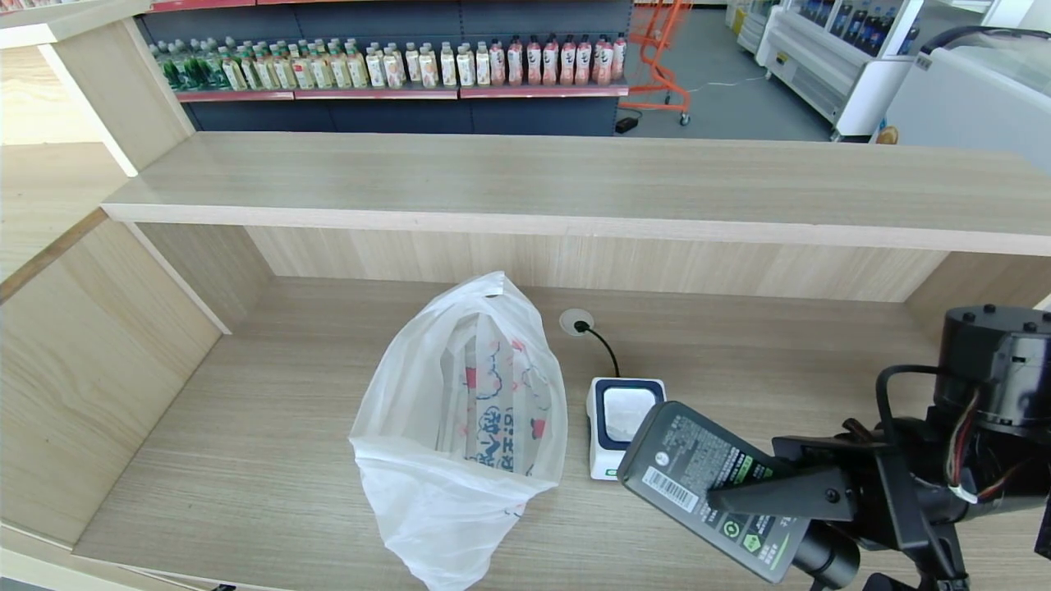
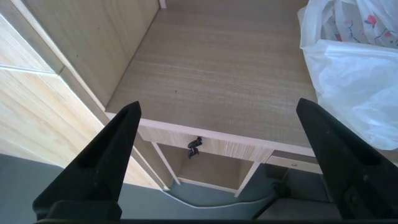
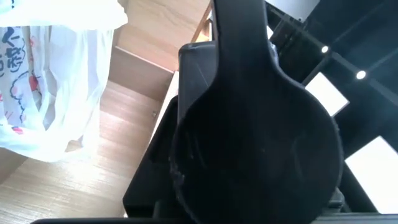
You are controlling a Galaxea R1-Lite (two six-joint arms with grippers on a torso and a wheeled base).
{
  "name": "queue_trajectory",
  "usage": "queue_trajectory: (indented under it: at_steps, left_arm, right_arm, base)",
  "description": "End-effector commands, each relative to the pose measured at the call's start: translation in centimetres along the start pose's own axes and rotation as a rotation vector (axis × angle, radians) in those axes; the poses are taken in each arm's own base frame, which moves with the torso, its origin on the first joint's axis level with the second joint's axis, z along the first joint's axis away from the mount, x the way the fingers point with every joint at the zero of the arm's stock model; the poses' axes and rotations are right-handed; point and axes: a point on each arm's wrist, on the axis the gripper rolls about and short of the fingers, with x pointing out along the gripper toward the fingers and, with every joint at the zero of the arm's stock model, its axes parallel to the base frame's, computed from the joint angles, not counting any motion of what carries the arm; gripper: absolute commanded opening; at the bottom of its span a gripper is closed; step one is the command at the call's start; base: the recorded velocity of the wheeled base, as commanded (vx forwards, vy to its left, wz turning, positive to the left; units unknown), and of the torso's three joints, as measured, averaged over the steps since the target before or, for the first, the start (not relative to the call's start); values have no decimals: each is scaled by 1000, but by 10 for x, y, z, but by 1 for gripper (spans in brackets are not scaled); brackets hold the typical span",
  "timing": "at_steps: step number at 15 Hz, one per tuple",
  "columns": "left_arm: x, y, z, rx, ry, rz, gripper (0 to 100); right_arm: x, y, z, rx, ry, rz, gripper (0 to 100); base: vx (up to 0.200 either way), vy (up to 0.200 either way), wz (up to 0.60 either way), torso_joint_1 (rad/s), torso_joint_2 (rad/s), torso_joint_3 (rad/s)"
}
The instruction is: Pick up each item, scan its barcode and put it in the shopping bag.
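My right gripper [image 1: 743, 495] is shut on a flat dark grey bottle [image 1: 698, 476], barcode label facing up, held tilted just right of and above the white barcode scanner [image 1: 605, 447]. Up close in the right wrist view the bottle [image 3: 249, 143] is a dark mass. A white plastic shopping bag [image 1: 460, 427] stands open left of the scanner, with red and blue print on its plastic. My left gripper [image 2: 217, 168] hangs open above the counter's near left edge [image 2: 205, 134], nothing between its fingers; the bag [image 2: 354, 74] lies off to its side.
The wooden counter [image 1: 271, 443] is walled by a raised ledge [image 1: 575, 180] at the back and a side panel [image 1: 90, 353] on the left. The scanner's black cable [image 1: 606, 349] runs to a hole in the counter. Bottle shelves [image 1: 394, 66] stand beyond.
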Motion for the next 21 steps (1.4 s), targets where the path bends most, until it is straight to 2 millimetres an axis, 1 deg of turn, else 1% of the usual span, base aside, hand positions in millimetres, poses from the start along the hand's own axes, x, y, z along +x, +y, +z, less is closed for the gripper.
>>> queue_trajectory:
  at_steps: [1, 11, 13, 14, 15, 16, 17, 18, 19, 20, 21]
  left_arm:
    - [0, 0, 0, 0, 0, 2, 100]
    - [0, 0, 0, 0, 0, 2, 100]
    - [0, 0, 0, 0, 0, 0, 100]
    - [0, 0, 0, 0, 0, 0, 100]
    - [0, 0, 0, 0, 0, 2, 100]
    - [0, 0, 0, 0, 0, 0, 100]
    - [0, 0, 0, 0, 0, 0, 100]
    - [0, 0, 0, 0, 0, 0, 100]
    - [0, 0, 0, 0, 0, 0, 100]
    - [0, 0, 0, 0, 0, 0, 100]
    - [0, 0, 0, 0, 0, 2, 100]
  right_arm:
    - [0, 3, -1, 7, 2, 5, 0]
    - [0, 3, -3, -6, 6, 5, 0]
    - [-1, 1, -3, 15, 6, 6, 0]
    - [-2, -3, -3, 130, 9, 6, 0]
    - [-5, -13, -6, 281, 33, 9, 0]
    - [-17, -24, -9, 449, 155, 86, 0]
    - [-32, -34, -9, 632, 330, 158, 0]
    - [-37, -45, -9, 727, 401, 148, 0]
    - [-40, -50, -4, 858, 423, 124, 0]
    - [-49, -51, -3, 1087, 500, 98, 0]
    - [-60, -50, -12, 1334, 638, 40, 0]
  base:
    - [0, 0, 0, 0, 0, 0]
    - [0, 0, 0, 0, 0, 0]
    - [0, 0, 0, 0, 0, 0]
    - [0, 0, 0, 0, 0, 0]
    - [0, 0, 0, 0, 0, 0]
    - [0, 0, 0, 0, 0, 0]
    - [0, 0, 0, 0, 0, 0]
    - [0, 0, 0, 0, 0, 0]
    - [0, 0, 0, 0, 0, 0]
    - [0, 0, 0, 0, 0, 0]
    - [0, 0, 0, 0, 0, 0]
